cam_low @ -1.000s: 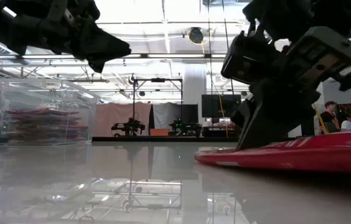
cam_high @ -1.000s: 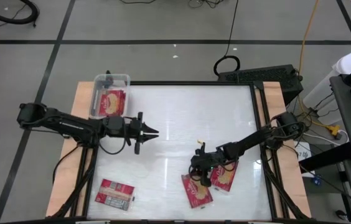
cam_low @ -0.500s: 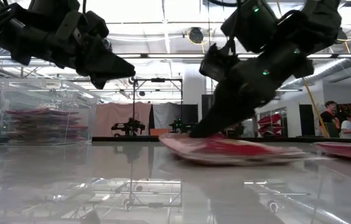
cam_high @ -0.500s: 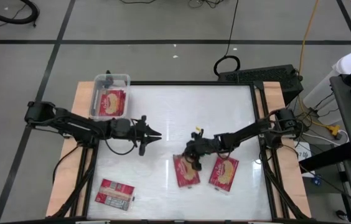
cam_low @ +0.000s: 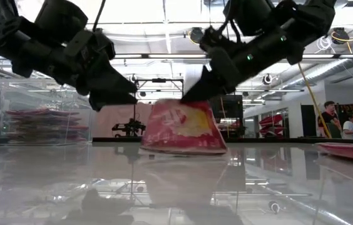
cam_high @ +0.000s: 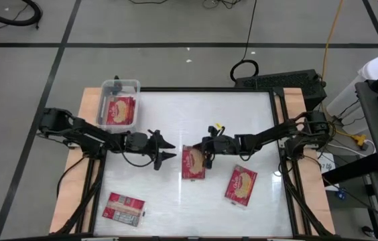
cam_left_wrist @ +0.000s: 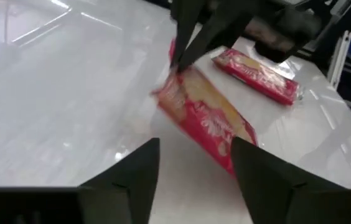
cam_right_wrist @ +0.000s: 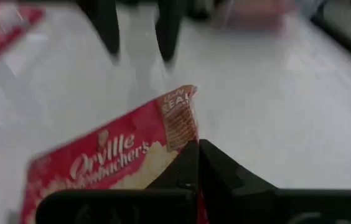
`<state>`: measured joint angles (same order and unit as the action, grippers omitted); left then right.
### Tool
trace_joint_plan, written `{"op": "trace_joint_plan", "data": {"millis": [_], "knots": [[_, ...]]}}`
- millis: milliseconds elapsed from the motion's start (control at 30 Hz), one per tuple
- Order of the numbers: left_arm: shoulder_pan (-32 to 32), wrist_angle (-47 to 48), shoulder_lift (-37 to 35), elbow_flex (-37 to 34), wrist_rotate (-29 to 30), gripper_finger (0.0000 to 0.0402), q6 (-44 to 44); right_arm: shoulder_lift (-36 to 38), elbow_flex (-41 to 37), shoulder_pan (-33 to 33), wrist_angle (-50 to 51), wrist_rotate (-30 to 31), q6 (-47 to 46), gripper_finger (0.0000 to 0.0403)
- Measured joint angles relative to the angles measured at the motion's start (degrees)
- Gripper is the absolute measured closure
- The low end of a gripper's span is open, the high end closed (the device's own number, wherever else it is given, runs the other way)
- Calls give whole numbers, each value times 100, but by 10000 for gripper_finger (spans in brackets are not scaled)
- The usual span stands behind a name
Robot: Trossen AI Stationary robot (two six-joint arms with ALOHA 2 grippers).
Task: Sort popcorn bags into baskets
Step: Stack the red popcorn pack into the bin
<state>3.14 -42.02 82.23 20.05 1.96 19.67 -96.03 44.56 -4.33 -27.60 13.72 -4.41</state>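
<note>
A red popcorn bag (cam_high: 192, 166) is near the table's middle, with my right gripper (cam_high: 206, 152) shut on it. It stands tipped up in the low view as the bag (cam_low: 183, 128). My left gripper (cam_high: 169, 148) is open just left of it. Its fingers point at the bag (cam_left_wrist: 206, 118) without touching it. The clear basket (cam_high: 118, 88) stands at the far left corner and holds red bags (cam_high: 119, 110). Two more bags lie flat: one (cam_high: 241, 186) at the near right, one (cam_high: 123, 207) at the near left. My right gripper pinches the bag between its two shut fingers at the crimped end seam (cam_right_wrist: 185, 134), near a corner. The fingers come from the table's right, slanting down. That end is raised, and the bag tilts with its lower edge (cam_low: 183, 150) on the table.
The basket (cam_low: 45, 115) stands left of both grippers in the low view. Wooden strips (cam_high: 88, 107) run along the table's left and right sides. A keyboard (cam_high: 279, 82) lies beyond the far right edge. People sit in the room behind (cam_low: 342, 122).
My right gripper has dragged the bag from the near right toward the table's middle and far side. It has risen, so the bag has tipped up from lying flat. My left gripper has moved right and down toward the bag and has opened.
</note>
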Motion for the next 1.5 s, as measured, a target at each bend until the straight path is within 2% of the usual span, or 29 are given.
{"op": "trace_joint_plan", "data": {"millis": [267,467,633,900,1000,1100,1300,1500], "knots": [[5,-1027,784,4,-40,138,355,161,0,26,-639,171,408,403],[15,-1449,1264,104,-40,127,322,164,0,25,-1100,291,609,403],[-40,-1546,1495,335,-42,175,253,164,0,25,-1541,296,956,403],[-78,-1567,1404,474,-40,331,-167,166,6,32,-1465,284,950,403],[-119,-1517,1403,474,-38,378,-225,184,7,12,-1385,275,686,403],[-125,-1517,1401,474,-38,383,-241,225,6,11,-1334,273,410,401],[-125,-1537,1191,453,-53,357,-392,773,-362,-87,-1235,284,115,366],[-167,-1411,796,387,-240,385,-787,1652,-1147,-147,-1254,299,-325,309]]}}
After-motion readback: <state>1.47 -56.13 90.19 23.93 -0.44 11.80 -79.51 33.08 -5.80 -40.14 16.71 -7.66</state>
